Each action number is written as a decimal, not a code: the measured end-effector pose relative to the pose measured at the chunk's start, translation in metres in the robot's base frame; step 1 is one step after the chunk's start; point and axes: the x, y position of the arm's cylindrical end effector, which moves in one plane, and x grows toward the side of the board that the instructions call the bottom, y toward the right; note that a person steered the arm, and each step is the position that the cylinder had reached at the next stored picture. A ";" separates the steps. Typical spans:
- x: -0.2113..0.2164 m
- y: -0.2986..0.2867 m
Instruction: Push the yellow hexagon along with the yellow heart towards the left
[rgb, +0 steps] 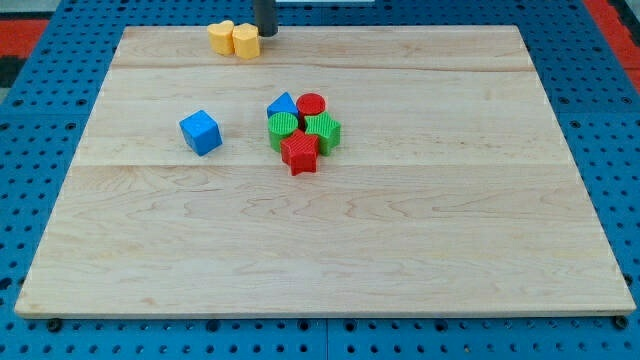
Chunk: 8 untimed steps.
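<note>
The yellow hexagon (246, 42) sits right at the top edge of the counter (400, 250), touching the yellow heart (221, 36) on its left side. My tip (266, 35) stands just beside the hexagon on its right, touching it or nearly so. There is no hand here, only the rod, so nothing is grasped. Left of the heart, bare wood runs along the top edge to the counter's left corner. Well below the hexagon a blue cube (201, 131) lies alone. Below and to the right of the hexagon five blocks huddle together: a blue triangle (283, 104), a red cylinder (311, 103), two green blocks (284, 127) (324, 130) and a red star (299, 152).
</note>
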 end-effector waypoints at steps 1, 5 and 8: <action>0.007 0.057; 0.023 -0.065; -0.005 -0.066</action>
